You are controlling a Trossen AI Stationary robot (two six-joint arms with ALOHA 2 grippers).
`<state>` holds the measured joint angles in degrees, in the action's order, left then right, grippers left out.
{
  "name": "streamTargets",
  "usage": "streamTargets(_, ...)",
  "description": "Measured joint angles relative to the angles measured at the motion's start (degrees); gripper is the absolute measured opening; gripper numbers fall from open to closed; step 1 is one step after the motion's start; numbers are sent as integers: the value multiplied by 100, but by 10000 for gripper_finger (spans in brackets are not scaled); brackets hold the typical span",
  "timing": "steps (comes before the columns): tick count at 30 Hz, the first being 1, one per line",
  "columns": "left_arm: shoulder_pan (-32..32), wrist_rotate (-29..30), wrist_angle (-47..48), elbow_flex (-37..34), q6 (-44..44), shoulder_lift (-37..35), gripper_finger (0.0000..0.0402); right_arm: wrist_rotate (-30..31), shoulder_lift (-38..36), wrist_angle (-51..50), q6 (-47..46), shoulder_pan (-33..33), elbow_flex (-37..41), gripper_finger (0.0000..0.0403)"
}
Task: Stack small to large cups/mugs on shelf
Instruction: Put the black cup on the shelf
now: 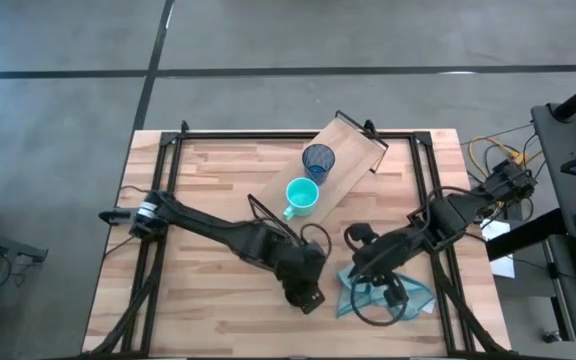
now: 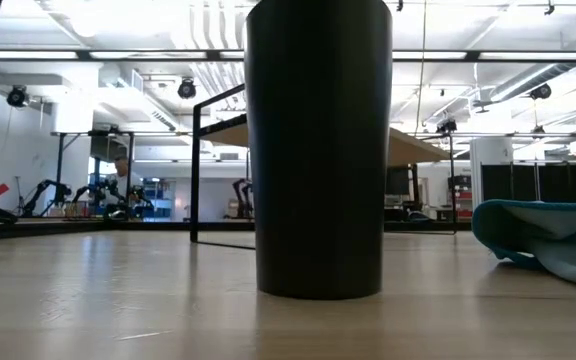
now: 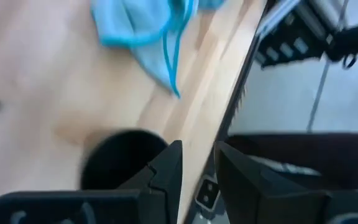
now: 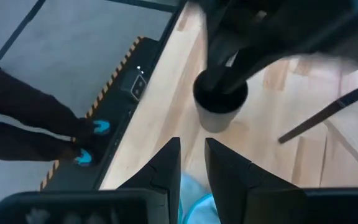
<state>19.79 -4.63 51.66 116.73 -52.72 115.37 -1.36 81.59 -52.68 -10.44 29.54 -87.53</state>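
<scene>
The black cup (image 2: 318,150) stands upright on its base on the table near the front edge. It also shows in the left wrist view (image 3: 117,165) and the right wrist view (image 4: 219,106). My left gripper (image 1: 310,295) hangs over it with fingers close together (image 3: 199,168), and hides it in the high view. The teal mug (image 1: 301,196) and the blue tumbler (image 1: 318,158) stand on the light-wood shelf plank (image 1: 353,150), which lies slantwise at the far middle. My right gripper (image 1: 366,270) is partly open over the teal cloth (image 1: 398,298). My left gripper is well above the black cup's rim (image 3: 160,149), with its fingers clear of the mouth. No part of the cup shows between the fingers.
The teal cloth (image 2: 548,235) lies bunched on the table to the right of the black cup. The table's front edge (image 4: 142,124) is close by, and a person's dark legs and shoes (image 4: 36,124) show on the floor beyond it. The shelf's black wire frame (image 2: 198,170) stands behind the cup.
</scene>
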Motion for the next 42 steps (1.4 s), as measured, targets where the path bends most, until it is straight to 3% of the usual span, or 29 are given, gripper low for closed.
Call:
streamTargets(10,234,2020,1067,-94,533,-1310,79,293,502,591,-259,9,120,68)
streamTargets(16,238,2070,1397,-352,679,-1752,79,292,1290,1300,-16,-78,75,68)
streamTargets(26,236,1835,2053,-361,664,-1879,79,108,2222,1272,-254,-194,-130,68)
streamTargets(42,238,1813,2181,-363,664,-1879,79,-38,2535,1311,-168,-170,-311,68)
